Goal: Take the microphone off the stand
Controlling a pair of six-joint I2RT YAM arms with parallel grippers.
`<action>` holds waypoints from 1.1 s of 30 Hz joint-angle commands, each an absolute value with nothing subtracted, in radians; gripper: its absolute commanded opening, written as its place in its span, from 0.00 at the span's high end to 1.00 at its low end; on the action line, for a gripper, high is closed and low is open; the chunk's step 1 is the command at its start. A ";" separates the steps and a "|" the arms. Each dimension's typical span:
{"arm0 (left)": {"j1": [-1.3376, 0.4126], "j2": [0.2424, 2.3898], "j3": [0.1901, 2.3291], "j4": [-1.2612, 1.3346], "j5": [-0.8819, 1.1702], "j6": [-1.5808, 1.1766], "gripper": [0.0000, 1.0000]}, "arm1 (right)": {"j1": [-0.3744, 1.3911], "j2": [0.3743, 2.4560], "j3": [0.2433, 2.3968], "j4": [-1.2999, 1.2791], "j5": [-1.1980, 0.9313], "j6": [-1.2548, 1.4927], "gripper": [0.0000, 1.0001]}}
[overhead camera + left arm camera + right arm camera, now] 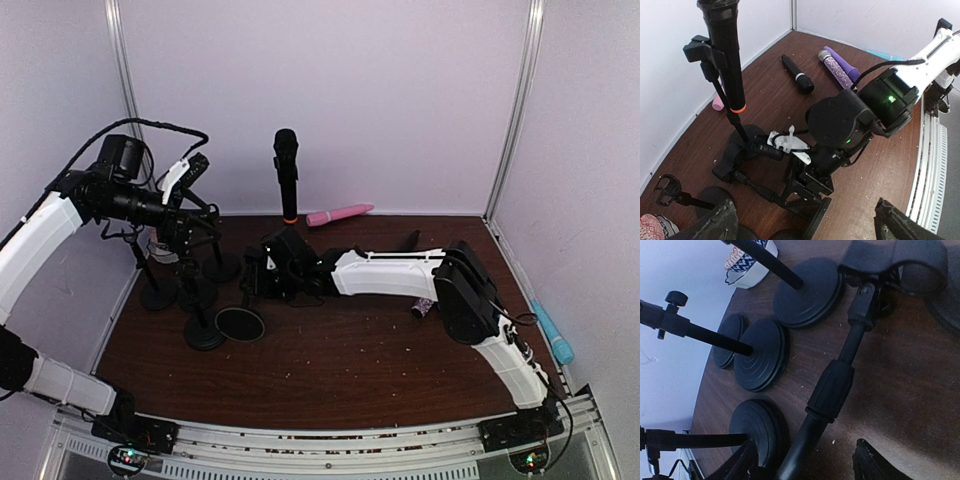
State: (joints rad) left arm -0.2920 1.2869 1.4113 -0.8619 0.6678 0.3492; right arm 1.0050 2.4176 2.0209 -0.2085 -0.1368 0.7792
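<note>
A black handheld microphone with an orange ring near its lower end [287, 175] is held upright in the clip of a slim black round-based stand [737, 125] at the back of the dark wooden worktop [400, 360]. Its long axis is close to vertical.

The left gripper [804, 204] is raised at about the height of the microphone's body and is spread wide with nothing held. In the left wrist view the microphone lies up and to the left, well outside the gap.

The right gripper [806, 450] is set low among the stand bases. It is partly open, with a black stem passing between its fingers and a gap visible beside it. Whether that stem belongs to the microphone's stand cannot be told.

The left arm is judged better placed for the body. An upward pull along the axis would be needed.
</note>
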 commanded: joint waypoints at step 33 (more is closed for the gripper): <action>-0.282 1.231 1.456 -0.985 0.748 0.509 0.02 | 0.974 2.598 2.141 0.031 -0.298 1.020 0.97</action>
